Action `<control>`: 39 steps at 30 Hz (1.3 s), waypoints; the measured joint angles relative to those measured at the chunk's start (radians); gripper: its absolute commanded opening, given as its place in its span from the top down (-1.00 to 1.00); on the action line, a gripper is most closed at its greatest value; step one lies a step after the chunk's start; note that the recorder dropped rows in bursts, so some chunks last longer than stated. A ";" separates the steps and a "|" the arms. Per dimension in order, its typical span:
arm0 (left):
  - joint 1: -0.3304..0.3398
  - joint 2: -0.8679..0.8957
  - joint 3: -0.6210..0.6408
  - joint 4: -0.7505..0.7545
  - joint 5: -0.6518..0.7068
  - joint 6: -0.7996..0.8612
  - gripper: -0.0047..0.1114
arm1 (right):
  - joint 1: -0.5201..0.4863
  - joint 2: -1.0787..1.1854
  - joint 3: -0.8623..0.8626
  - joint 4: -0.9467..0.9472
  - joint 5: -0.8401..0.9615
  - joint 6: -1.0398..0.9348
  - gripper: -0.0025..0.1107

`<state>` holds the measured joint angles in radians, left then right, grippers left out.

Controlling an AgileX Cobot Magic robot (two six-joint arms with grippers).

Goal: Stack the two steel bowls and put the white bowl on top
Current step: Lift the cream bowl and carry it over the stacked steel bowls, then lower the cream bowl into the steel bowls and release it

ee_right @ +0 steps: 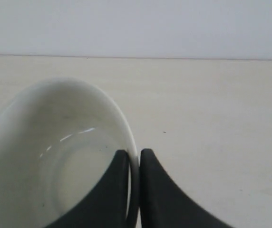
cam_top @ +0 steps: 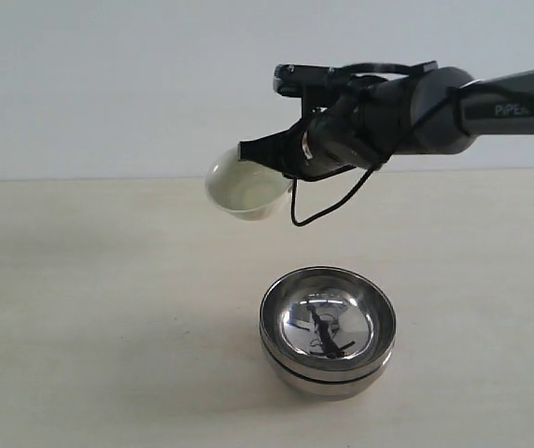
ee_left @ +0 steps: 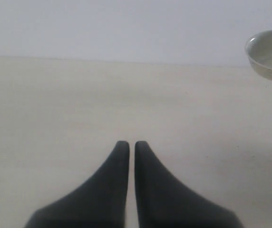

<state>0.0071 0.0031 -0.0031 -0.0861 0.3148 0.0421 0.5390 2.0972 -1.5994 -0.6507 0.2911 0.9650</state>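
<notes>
The two steel bowls (cam_top: 328,331) sit nested one inside the other on the table, near its front. The white bowl (cam_top: 245,190) hangs tilted in the air, up and to the left of the steel stack. My right gripper (cam_top: 269,161) is shut on its rim, one finger inside and one outside (ee_right: 134,154). The white bowl (ee_right: 55,152) fills much of the right wrist view. My left gripper (ee_left: 128,143) is shut with nothing in it, high over bare table; the exterior view does not show it. The white bowl (ee_left: 270,54) appears far off in the left wrist view.
The light wooden table (cam_top: 80,308) runs back to a plain white wall (cam_top: 108,84). The right arm (cam_top: 416,107) reaches in from the right, with a black cable looping under the wrist.
</notes>
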 measured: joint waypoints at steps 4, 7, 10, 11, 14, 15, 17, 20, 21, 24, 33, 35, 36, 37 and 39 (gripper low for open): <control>0.000 0.000 0.000 0.000 0.000 0.000 0.85 | 0.000 -0.057 0.002 0.212 0.104 -0.238 0.96; 0.000 0.000 0.000 0.000 0.000 0.000 0.85 | 0.000 -0.098 0.006 0.365 0.178 -0.409 0.96; 0.000 0.000 0.000 0.000 0.000 0.000 0.85 | 0.000 -0.147 0.030 0.452 0.223 -0.492 0.96; 0.000 0.000 0.000 0.000 0.000 0.000 0.85 | 0.000 -0.167 0.045 0.465 0.234 -0.508 0.96; 0.000 0.000 0.000 0.000 0.000 0.000 0.85 | -0.002 -0.231 0.109 0.481 0.250 -0.533 0.96; 0.000 0.000 0.000 0.000 0.000 0.000 0.85 | -0.002 -0.257 0.134 0.481 0.252 -0.540 0.96; 0.000 0.000 0.000 0.000 0.000 0.000 0.85 | -0.006 -0.312 0.181 0.486 0.257 -0.546 0.96; 0.000 0.000 0.000 0.000 0.000 0.000 0.85 | -0.011 -0.387 0.256 0.486 0.258 -0.560 0.96; 0.000 0.000 0.000 0.000 0.000 0.000 0.85 | -0.011 -0.412 0.283 0.486 0.260 -0.565 0.96; 0.000 0.000 0.000 0.000 0.000 0.000 0.85 | -0.011 -0.472 0.368 0.489 0.260 -0.572 0.96; 0.000 0.000 0.000 0.000 0.000 0.000 0.85 | -0.011 -0.536 0.598 0.492 0.185 -0.588 0.96; 0.000 0.000 0.000 0.000 0.000 0.000 0.85 | -0.011 -0.536 0.644 0.492 0.146 -0.588 0.96; 0.000 0.000 0.000 0.000 0.000 0.000 0.85 | -0.011 -0.536 0.663 0.492 0.126 -0.588 0.96; 0.000 0.000 0.000 0.000 0.000 0.000 0.85 | -0.011 -0.536 0.679 0.492 0.107 -0.588 0.96; 0.000 0.000 0.000 0.000 0.000 0.000 0.85 | -0.011 -0.536 0.701 0.492 0.070 -0.588 0.96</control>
<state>0.0071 0.0031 -0.0031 -0.0861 0.3148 0.0421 0.5282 1.5609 -0.8982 -0.1585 0.3613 0.3773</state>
